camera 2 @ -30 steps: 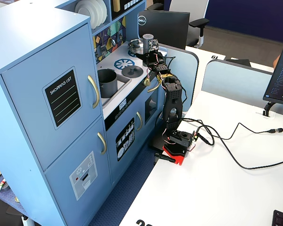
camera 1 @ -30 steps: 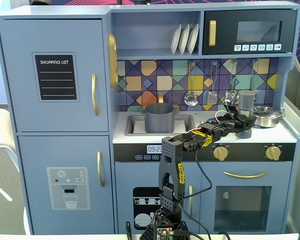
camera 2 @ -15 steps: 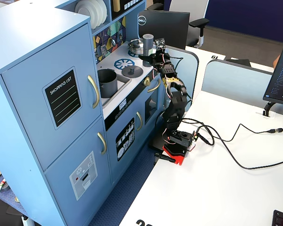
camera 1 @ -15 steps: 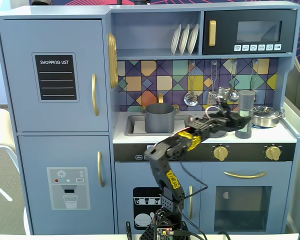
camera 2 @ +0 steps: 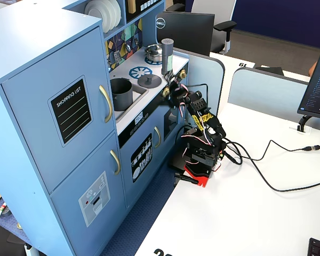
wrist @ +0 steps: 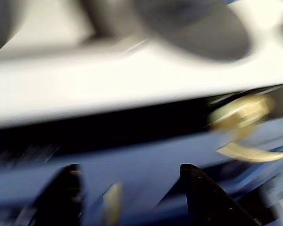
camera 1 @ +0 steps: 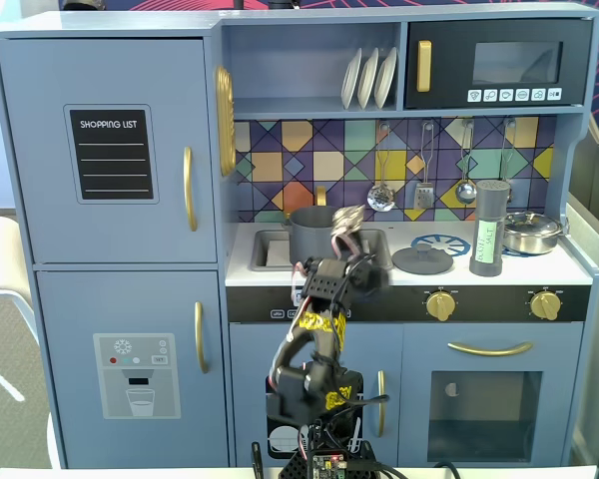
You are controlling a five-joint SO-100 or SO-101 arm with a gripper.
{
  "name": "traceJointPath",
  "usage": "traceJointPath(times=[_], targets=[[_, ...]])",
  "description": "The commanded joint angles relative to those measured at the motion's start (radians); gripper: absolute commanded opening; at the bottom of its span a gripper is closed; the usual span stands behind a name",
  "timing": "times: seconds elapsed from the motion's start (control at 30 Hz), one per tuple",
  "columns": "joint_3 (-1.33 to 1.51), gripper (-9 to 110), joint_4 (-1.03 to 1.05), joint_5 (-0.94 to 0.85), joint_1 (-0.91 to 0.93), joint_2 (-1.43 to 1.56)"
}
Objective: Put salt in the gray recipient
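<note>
The salt (camera 1: 490, 228) is a tall gray shaker with a pale green label. It stands upright on the white counter, right of the stove ring, and shows in the other fixed view (camera 2: 167, 50) too. The gray recipient (camera 1: 312, 232) is a dark gray pot sitting in the sink, also seen from the side (camera 2: 121, 90). My gripper (camera 1: 347, 226) is raised in front of the counter edge, between pot and lid, well left of the salt. The wrist view is blurred; my gripper (wrist: 132, 181) shows two dark fingertips (wrist: 198, 188) apart with nothing between them, facing the blue cabinet front.
A flat gray lid with a knob (camera 1: 422, 259) lies on the counter beside the sink. A shiny silver pan (camera 1: 532, 232) sits right of the salt. Gold knobs (camera 1: 440, 304) line the black panel. Utensils (camera 1: 424, 190) hang on the back wall. Cables (camera 2: 266, 160) run across the white desk.
</note>
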Motion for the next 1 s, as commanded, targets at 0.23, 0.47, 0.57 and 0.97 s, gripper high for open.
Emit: traceJointPath(times=[0.23, 0.47, 0.57, 0.97], targets=[[0.489, 0, -0.021, 0.058, -0.313, 0.143], [0.742, 0, -0.074, 0.13, -0.336, 0.267], [0.772, 0, -0.04, 0.221, -0.354, 0.285], [0.773, 1, 0.146, 0.167, -0.368, 0.295]])
